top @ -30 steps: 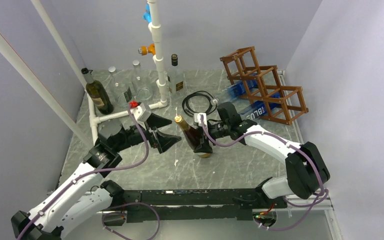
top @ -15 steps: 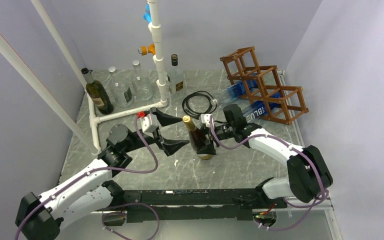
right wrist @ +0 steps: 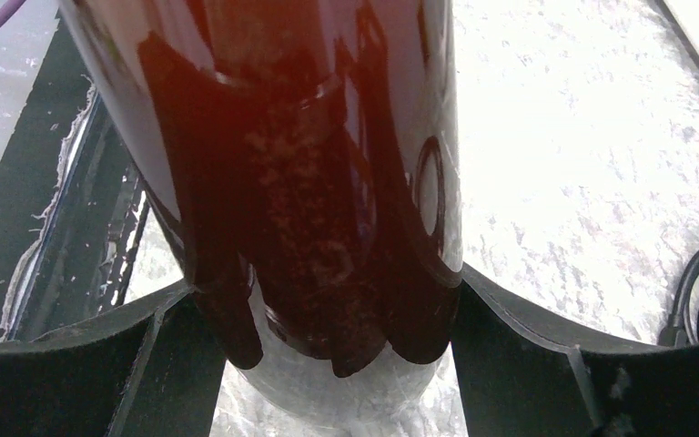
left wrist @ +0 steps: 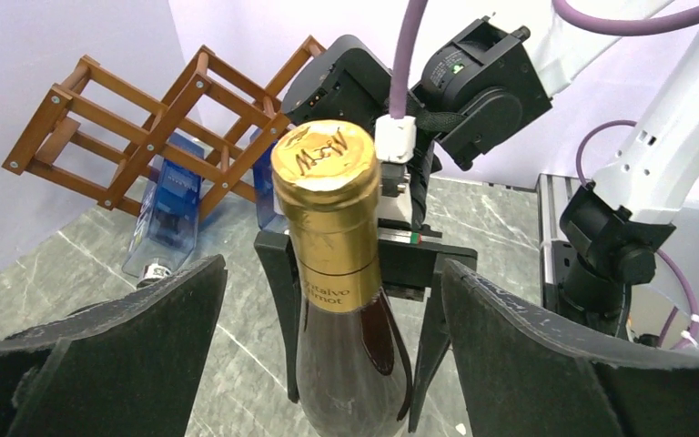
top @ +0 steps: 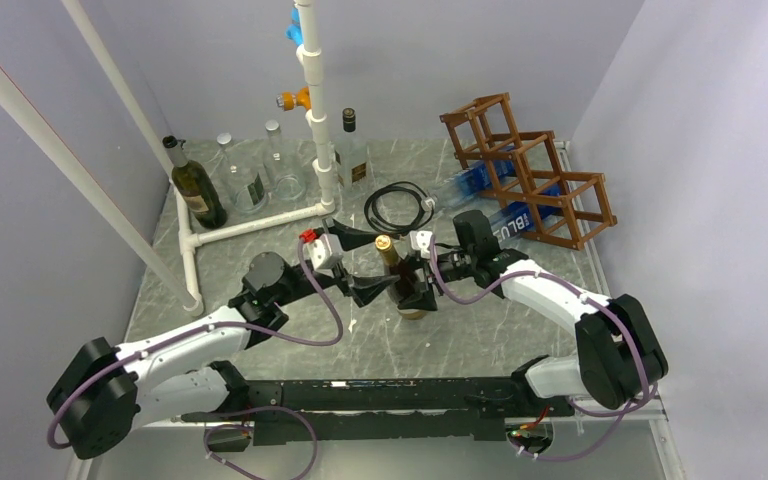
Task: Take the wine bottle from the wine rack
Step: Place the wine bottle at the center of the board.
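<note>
The wine bottle [top: 397, 277], dark glass with a gold foil cap, is held tilted above the marble table in front of the arms. My right gripper [top: 412, 287] is shut on the wine bottle [right wrist: 309, 164], gripping its lower body, one finger pressed against each side [right wrist: 328, 309]. My left gripper [top: 378, 262] is open, and its two black fingers flank the bottle's neck [left wrist: 337, 237] with a gap on each side [left wrist: 332, 273]. The reddish-brown wine rack [top: 525, 170] stands at the back right, well away from the bottle, and shows behind it in the left wrist view [left wrist: 146, 109].
Two blue bottles [top: 475, 183] [top: 516, 222] lie in the rack's lower cells. A black cable coil [top: 397, 205] lies behind the grippers. A white pipe frame [top: 315, 100], a dark green bottle [top: 195, 185], glass jars [top: 240, 180] and a clear bottle [top: 352, 150] stand at the back left.
My left arm has swung right until its open fingers flank the bottle's neck. The bottle has been stood more upright in the right gripper and shifted slightly right.
</note>
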